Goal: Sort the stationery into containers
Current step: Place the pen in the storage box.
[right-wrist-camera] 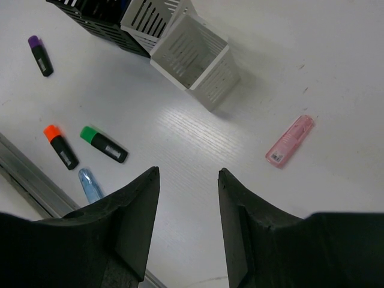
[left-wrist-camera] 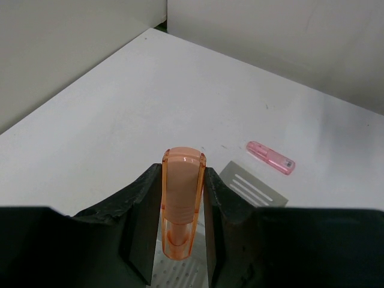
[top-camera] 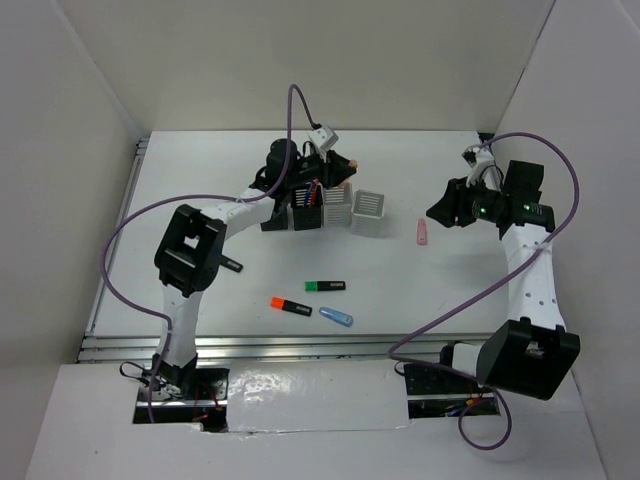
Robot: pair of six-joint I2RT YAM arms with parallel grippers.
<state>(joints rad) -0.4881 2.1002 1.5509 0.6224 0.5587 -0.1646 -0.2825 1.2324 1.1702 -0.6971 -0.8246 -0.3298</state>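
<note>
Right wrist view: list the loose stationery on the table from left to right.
purple marker → orange marker → green marker → pink highlighter. The light blue pen lies below the orange and green ones and overlaps them sideways, so it is left out.

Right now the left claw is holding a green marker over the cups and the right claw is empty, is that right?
Almost. The marker in the left claw is peach, not green; the left wrist view shows it pinched there. It is over the cups, and the right claw is open and empty.
</note>
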